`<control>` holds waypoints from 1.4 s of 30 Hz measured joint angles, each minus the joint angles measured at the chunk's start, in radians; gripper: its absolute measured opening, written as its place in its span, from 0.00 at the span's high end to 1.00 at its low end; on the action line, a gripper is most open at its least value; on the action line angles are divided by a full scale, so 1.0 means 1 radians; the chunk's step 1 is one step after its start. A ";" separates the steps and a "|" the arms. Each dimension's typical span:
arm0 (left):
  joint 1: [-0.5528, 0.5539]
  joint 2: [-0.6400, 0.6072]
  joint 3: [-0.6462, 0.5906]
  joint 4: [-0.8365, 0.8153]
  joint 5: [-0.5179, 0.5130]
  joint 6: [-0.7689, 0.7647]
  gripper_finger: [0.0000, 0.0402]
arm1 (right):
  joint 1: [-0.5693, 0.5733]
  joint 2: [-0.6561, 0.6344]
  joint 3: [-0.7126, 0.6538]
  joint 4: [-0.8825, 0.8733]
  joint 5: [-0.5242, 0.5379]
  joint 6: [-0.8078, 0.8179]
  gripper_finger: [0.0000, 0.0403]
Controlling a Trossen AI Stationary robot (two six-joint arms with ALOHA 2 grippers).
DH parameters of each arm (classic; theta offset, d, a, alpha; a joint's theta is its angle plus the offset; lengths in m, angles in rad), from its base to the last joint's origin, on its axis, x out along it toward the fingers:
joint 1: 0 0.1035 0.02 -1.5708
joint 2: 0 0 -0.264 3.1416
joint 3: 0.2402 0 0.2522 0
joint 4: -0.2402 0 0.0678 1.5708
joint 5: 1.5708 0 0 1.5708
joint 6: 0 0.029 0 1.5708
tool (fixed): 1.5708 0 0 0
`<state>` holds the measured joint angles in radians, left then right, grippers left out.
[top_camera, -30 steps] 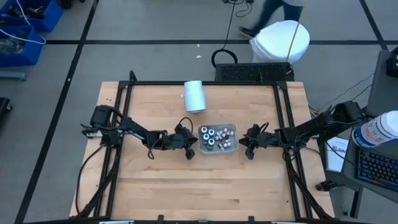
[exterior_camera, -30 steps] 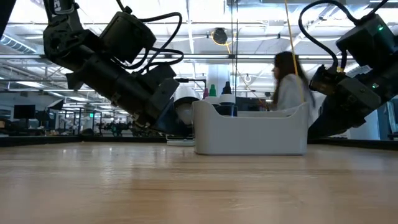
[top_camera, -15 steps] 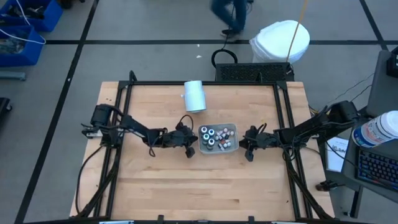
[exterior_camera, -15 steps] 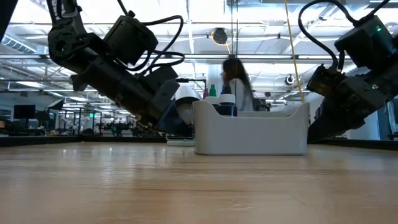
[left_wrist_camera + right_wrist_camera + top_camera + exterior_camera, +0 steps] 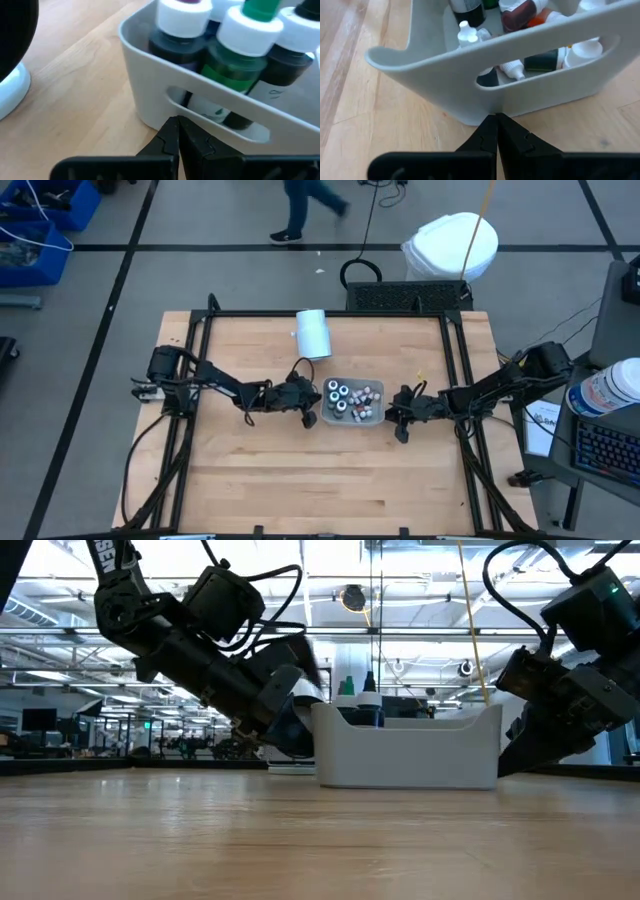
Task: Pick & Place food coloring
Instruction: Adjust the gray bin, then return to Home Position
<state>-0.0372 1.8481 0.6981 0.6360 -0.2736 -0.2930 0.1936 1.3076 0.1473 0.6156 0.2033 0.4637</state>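
Observation:
The grey tray (image 5: 377, 386) stands at the table's middle, and the food coloring bottles (image 5: 349, 399) stand and lie inside it. The left wrist view shows dark bottles with white caps (image 5: 182, 30), one green-topped (image 5: 246, 40). The right wrist view shows small whitish bottles (image 5: 468, 31) through the handle slot. My left gripper (image 5: 311, 412) is shut at the tray's left end. My right gripper (image 5: 399, 418) is shut at its right end. Both arms reach low over the table (image 5: 240, 690) (image 5: 560, 710). My left gripper meets the tray's left end wall just below the handle slot (image 5: 172, 111) with its shut fingertips (image 5: 175, 127), coming slanted down from the table's left. The tray stands flat on the table. My right gripper's shut fingertips (image 5: 496, 122) stand at the foot of the tray's right end wall (image 5: 485, 102), below the slot, coming slanted down from the table's right. I cannot tell whether they touch it.
A larger white cylinder (image 5: 313, 333) lies on its side near the table's far edge, behind the tray. Black frame rails (image 5: 190, 350) run along the table's left, right and far sides. Bare wood lies toward the near edge. A person (image 5: 305, 205) walks beyond the table.
My left gripper has moved only a little at the tray's left end, staying shut. The tray has slid a little toward the right. A person has walked across the floor beyond the table.

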 joint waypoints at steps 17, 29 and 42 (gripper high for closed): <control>-0.017 -0.019 0.006 -0.173 0.002 0.009 0.98 | -0.002 -0.058 0.001 -0.058 -0.049 -0.028 1.00; -0.048 -0.506 -0.171 -0.190 0.076 0.276 0.99 | -0.002 -0.577 0.001 -0.442 -0.050 -0.111 1.00; -0.081 -1.039 -0.446 -0.145 0.249 0.485 0.99 | -0.004 -1.052 0.001 -0.579 -0.155 -0.359 1.00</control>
<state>-0.1178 0.8092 0.2522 0.4912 -0.0248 0.1918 0.1898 0.2555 0.1482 0.0367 0.0488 0.1047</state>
